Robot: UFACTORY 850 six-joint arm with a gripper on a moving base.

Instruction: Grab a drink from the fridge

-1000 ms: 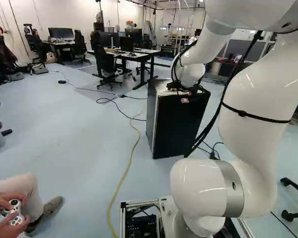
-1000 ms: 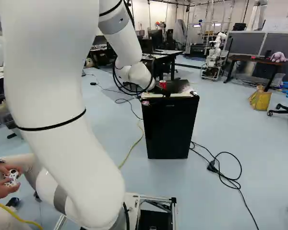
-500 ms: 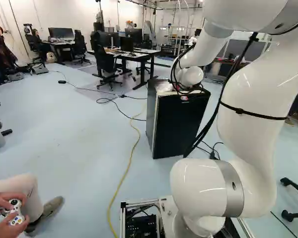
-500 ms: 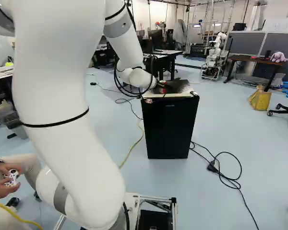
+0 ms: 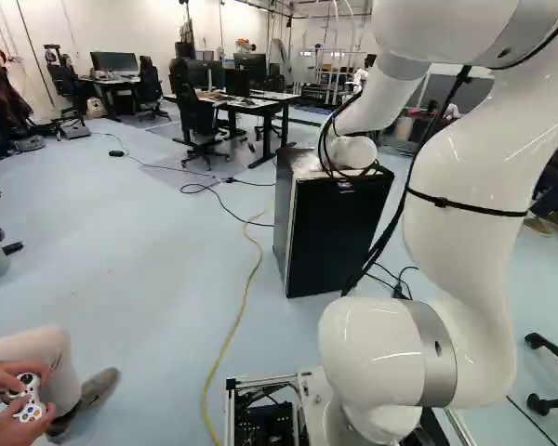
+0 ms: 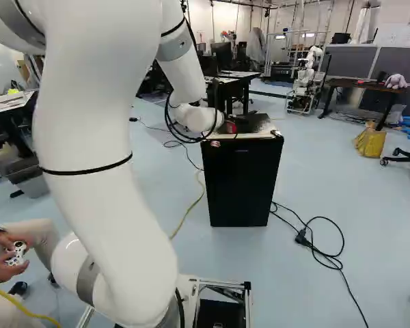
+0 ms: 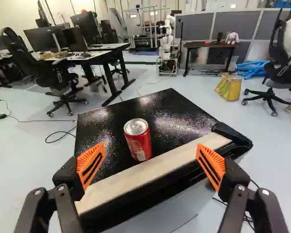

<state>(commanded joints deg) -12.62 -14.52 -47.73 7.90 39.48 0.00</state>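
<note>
Wrist view: hand wide open, holding nothing; red can upright ahead, nr pale edge strip, room both sides.

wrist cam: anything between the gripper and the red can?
No object in the way: in the wrist view, only the fridge's pale front strip shows between the open gripper and the can.

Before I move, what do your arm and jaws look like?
My arm is glossy white and rounded, with grey bands at the joints, a thin black strap and black cables running alongside. The jaws are black, with slotted orange pads and round metal bolt heads.
</note>
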